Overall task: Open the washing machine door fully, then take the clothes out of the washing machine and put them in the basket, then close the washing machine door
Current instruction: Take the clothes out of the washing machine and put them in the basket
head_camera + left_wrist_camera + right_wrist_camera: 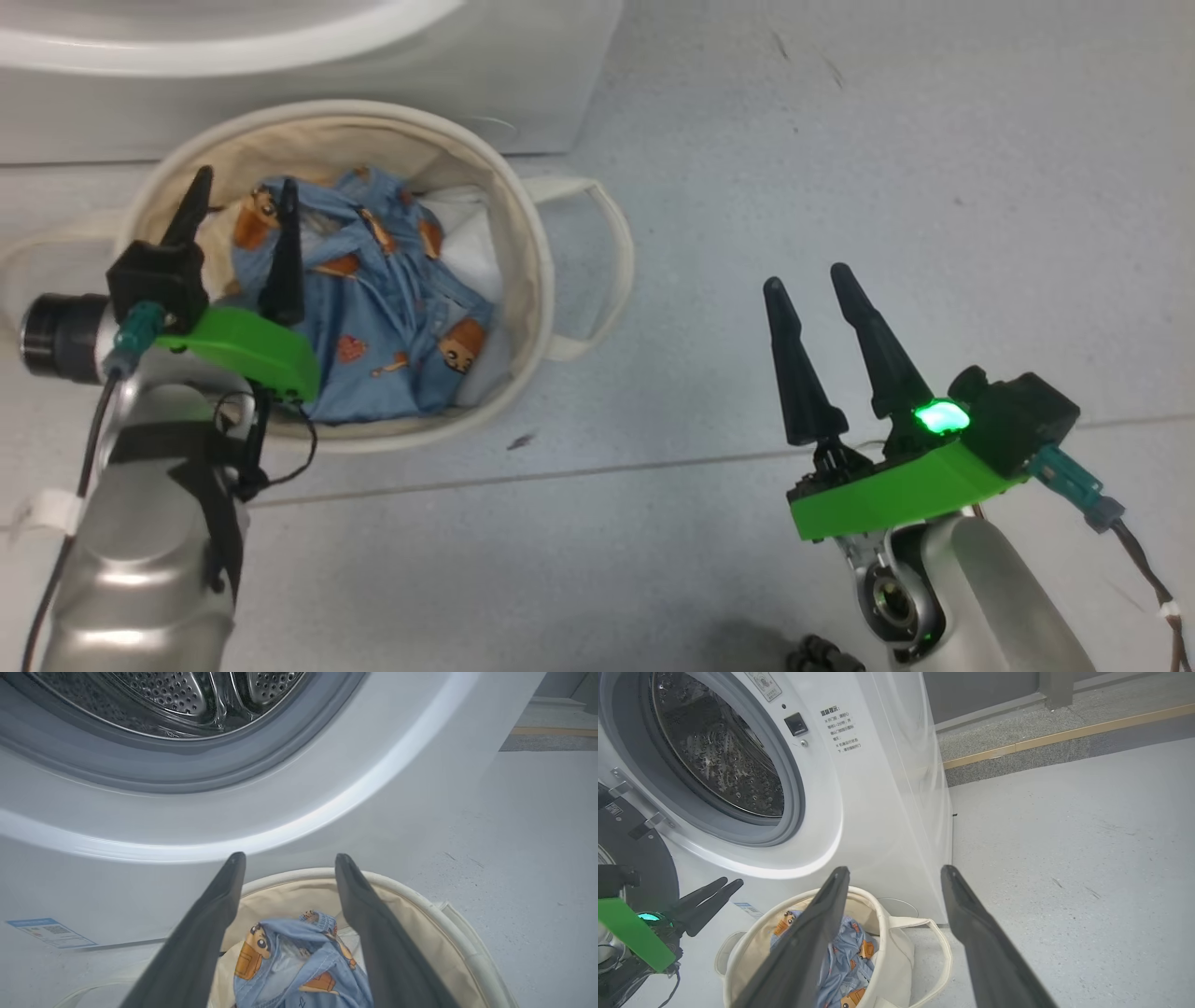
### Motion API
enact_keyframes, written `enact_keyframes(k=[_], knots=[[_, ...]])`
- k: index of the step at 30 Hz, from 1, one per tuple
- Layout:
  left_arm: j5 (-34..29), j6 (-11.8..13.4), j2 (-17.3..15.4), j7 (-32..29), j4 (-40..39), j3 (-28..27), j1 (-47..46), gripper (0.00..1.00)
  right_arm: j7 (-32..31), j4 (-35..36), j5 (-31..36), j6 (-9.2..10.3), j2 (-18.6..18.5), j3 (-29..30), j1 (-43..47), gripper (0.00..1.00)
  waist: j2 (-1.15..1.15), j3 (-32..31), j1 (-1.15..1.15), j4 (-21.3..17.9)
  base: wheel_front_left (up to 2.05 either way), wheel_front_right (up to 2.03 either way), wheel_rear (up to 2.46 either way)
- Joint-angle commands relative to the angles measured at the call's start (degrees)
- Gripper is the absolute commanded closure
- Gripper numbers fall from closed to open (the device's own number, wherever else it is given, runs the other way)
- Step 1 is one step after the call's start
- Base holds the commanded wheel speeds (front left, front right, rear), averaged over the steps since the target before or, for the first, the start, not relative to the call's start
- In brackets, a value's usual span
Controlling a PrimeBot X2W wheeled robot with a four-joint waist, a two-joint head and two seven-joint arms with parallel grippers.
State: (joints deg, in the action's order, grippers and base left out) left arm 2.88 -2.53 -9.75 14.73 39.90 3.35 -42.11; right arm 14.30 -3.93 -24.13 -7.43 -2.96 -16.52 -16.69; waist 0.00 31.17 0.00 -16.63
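Basket: round cream canvas basket sits on the floor right up against the lower front of the washer, near its right corner. Can't tell if the rim actually touches.
Clothes: blue bear-print clothes are bunched inside the basket, below the rim.
Left pincer: left gripper hangs over the basket with its fingers spread wide. Nothing is pinched between them, and the fabric lies underneath.
Right pincer: right gripper is also parted and empty, over bare floor well clear of the basket's right side.
Washer: big white front-loading washing machine, with its grey-gasketed drum mouth wide open.
Door: glossy black-rimmed door is swung out on the hinge side, next to the left gripper.
Edges: one looped fabric handle pokes out to the right.
Room to move: lots of open pale grey floor to the right.
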Motion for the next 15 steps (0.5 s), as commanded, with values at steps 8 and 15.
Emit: enact_keyframes(k=[8,15], knots=[[0.6,-1.0,1.2,0.3,-10.5,-1.4,6.9,0.0,0.7,-0.2,1.5,-0.06,0.1,-0.9,0.4,0.0,0.0,-7.6,0.0,6.1,0.0,0.0,0.0],[0.6,-1.4,2.6,0.3,-16.9,-1.9,13.9,0.0,0.7,-1.5,3.8,-0.06,0.1,-0.4,1.5,0.0,0.0,-12.6,0.0,8.7,0.0,0.0,0.0]])
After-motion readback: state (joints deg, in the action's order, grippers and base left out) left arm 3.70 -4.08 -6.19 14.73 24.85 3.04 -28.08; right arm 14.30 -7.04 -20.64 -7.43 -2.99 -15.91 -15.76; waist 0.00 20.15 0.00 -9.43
